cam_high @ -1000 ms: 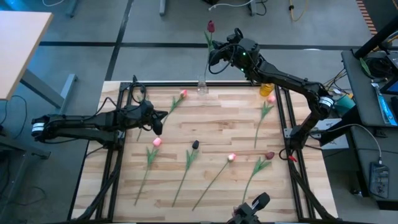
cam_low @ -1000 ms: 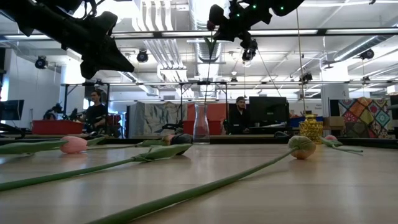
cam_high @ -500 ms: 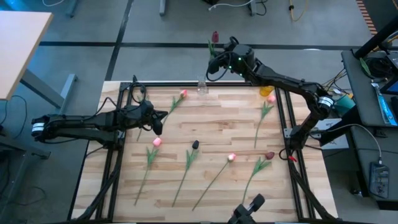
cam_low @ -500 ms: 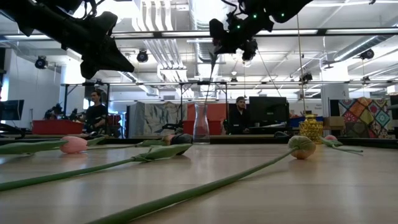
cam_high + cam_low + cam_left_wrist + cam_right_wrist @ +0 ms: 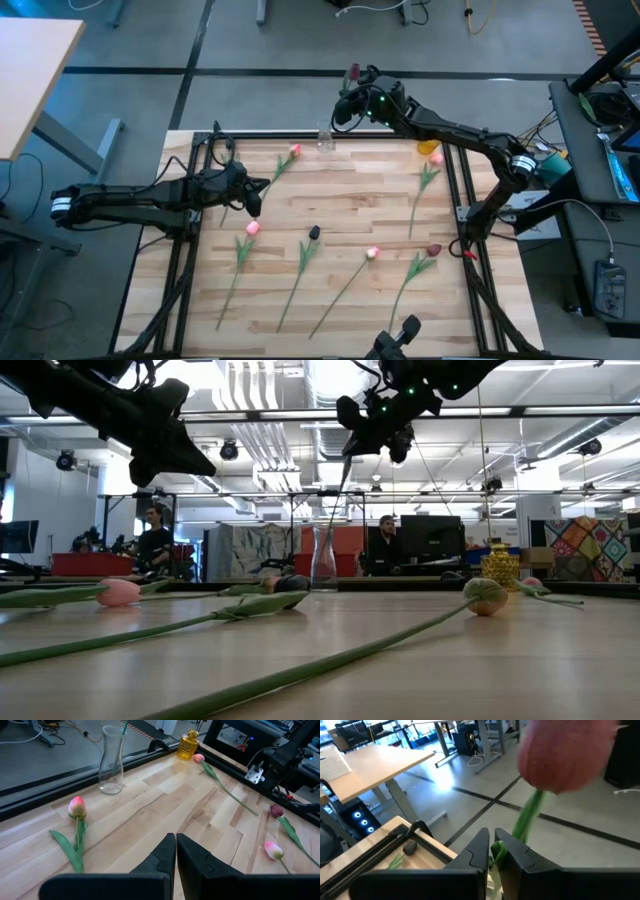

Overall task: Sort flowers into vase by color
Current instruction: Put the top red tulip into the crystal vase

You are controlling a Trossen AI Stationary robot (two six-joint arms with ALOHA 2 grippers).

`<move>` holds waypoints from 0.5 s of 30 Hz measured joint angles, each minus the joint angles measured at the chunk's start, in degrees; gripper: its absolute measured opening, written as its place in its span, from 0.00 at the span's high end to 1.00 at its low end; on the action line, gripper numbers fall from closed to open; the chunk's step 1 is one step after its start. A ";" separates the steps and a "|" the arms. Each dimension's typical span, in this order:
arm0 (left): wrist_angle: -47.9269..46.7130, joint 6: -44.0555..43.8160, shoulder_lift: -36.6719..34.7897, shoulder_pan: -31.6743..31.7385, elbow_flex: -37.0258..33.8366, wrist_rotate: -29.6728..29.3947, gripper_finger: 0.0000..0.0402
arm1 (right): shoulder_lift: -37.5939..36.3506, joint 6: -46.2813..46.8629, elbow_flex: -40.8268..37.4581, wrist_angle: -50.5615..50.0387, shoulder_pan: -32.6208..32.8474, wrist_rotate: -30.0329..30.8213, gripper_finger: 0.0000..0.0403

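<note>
flowers: one dark maroon tulip w/ long thin green stem (image 5: 352, 73) is up in the right gripper (image 5: 345, 100), fingers clamped on the stem just below the bud (right wrist view shows the stem pinched between them (image 5: 496, 851)). gripper hovers over the clear glass vase (image 5: 325, 139) at the table's far edge; stem tip looks to be in or at the vase mouth (image 5: 123, 727), can't tell how deep.

step in hand, as i judge it: seating this maroon one in the vase. next move needs the stem lowered straight, then fingers let go w/o tipping the vase.

right arm reaches long across the far right corner, wrist tilted down. left gripper (image 5: 252, 197) waits over the table's left side, fingers together, empty (image 5: 175, 851).

other tulips lie flat on the wooden table (image 5: 340, 200); small yellow glass vase (image 5: 428, 145) at far right.
</note>
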 joint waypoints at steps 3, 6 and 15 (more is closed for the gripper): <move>0.00 0.00 0.00 0.00 0.00 0.00 1.00 | 0.39 0.00 0.01 -0.23 0.17 -1.26 0.96; -0.01 0.00 0.00 -0.01 0.00 0.00 1.00 | 1.90 -0.11 0.52 -0.89 0.38 -1.53 0.97; 0.00 0.15 0.00 -0.01 0.00 0.02 1.00 | 7.65 -0.68 4.92 -3.65 1.38 -2.63 0.97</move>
